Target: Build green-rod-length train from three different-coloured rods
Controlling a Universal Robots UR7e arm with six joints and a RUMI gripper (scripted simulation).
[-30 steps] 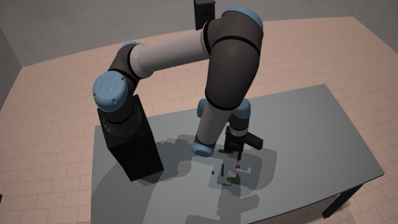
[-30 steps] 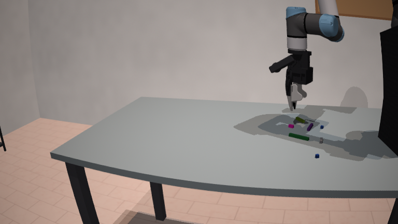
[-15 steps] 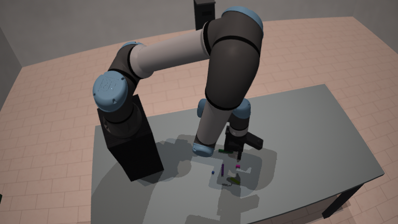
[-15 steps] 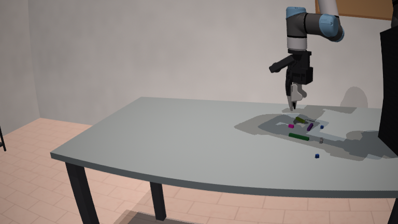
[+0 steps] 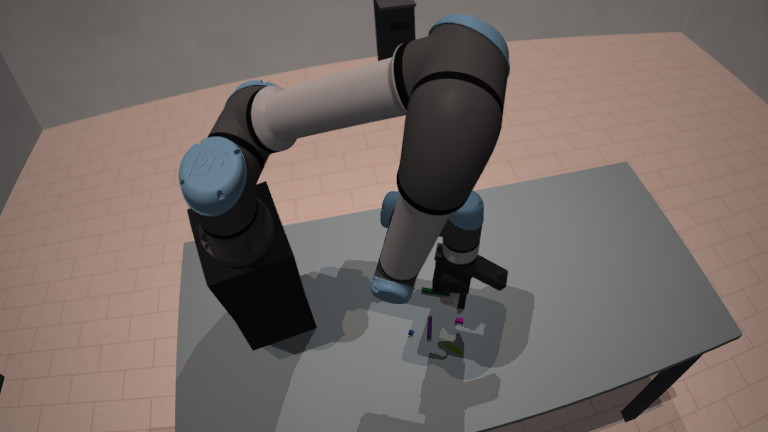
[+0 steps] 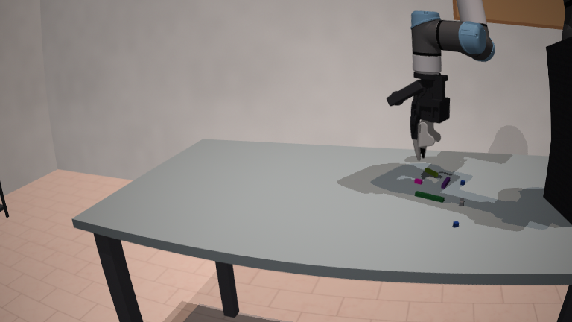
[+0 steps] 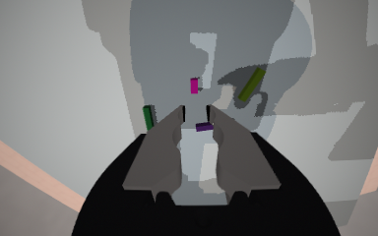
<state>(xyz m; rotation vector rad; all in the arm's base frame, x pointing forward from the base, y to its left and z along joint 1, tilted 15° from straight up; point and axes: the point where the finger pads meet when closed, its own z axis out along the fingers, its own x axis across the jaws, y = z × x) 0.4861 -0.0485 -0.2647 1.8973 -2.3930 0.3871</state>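
Note:
The green rod (image 6: 429, 196) (image 7: 147, 118) lies flat on the grey table (image 6: 252, 200) (image 5: 566, 223); in the top view the green rod (image 5: 429, 290) is partly hidden behind the gripper. Near it lie a purple rod (image 5: 429, 326) (image 6: 445, 182) (image 7: 204, 127), a magenta rod (image 5: 458, 321) (image 6: 418, 180) (image 7: 194, 86) and a lime rod (image 5: 453, 348) (image 6: 430, 172) (image 7: 251, 84), all apart from one another. A small grey rod (image 6: 462, 202) and two blue rods (image 6: 462, 182) (image 6: 455, 223) lie closer to the arm's base. My gripper (image 5: 461, 304) (image 6: 420, 156) (image 7: 195, 106) hangs above the rods with its fingers drawn close and nothing between them.
The arm's black pedestal (image 5: 254, 297) stands on the table's left end, close to the rods. The arm's elbow and forearm (image 5: 407, 240) hang over the rods. A dark cabinet (image 5: 393, 17) stands on the floor at the back.

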